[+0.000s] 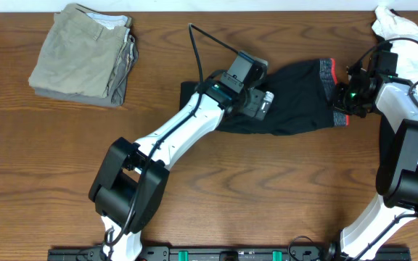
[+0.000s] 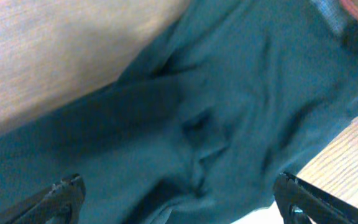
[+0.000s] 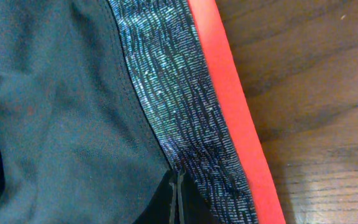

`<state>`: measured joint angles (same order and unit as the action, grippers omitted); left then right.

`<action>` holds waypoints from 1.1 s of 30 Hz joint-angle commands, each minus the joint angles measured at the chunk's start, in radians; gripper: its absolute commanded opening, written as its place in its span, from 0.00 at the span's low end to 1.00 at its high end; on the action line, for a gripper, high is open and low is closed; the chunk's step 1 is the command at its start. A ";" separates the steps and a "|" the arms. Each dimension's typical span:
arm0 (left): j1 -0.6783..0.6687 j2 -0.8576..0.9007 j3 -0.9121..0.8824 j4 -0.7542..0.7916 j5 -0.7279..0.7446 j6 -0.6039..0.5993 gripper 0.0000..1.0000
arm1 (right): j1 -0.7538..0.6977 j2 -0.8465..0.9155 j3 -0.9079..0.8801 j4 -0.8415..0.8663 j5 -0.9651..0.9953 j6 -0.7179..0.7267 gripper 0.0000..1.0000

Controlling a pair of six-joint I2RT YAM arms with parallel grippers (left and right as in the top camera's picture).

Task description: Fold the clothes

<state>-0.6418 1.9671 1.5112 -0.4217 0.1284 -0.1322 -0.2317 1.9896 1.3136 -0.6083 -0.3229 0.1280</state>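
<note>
Rumpled black leggings (image 1: 300,101), red-and-grey banded, apparently folded over.

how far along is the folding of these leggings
Partly done: the leggings lie shortened, apparently folded over once but rumpled. In hand: the left gripper is open above the fabric, the right gripper shut at the waistband. Left: smooth it and fold again into a compact bundle.

A pair of khaki trousers (image 1: 84,54) is lying folded at the far left of the brown wooden table (image 1: 267,188), its edges stacking in layers along the right side and a bit of white lining showing at the top. A white T-shirt (image 1: 411,35) is sitting crumpled at the far right corner, running off the edge of view
</note>
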 commanded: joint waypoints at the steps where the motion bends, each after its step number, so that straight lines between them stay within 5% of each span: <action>1: 0.047 -0.043 0.026 -0.050 -0.009 0.009 0.98 | -0.004 -0.003 0.022 -0.024 -0.010 -0.031 0.08; 5: 0.134 -0.120 0.047 -0.127 -0.009 0.008 0.98 | -0.027 -0.011 0.090 -0.108 0.005 -0.095 0.48; 11: 0.262 -0.204 0.047 -0.241 -0.009 0.008 0.98 | -0.060 -0.010 0.142 -0.101 0.027 -0.111 0.74; 33: 0.587 -0.208 0.047 -0.427 -0.009 0.008 0.98 | 0.032 0.158 0.142 -0.029 0.123 -0.137 0.69</action>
<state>-0.0643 1.7565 1.5497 -0.8387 0.1246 -0.1307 -0.2443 2.1143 1.4563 -0.6338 -0.2695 0.0025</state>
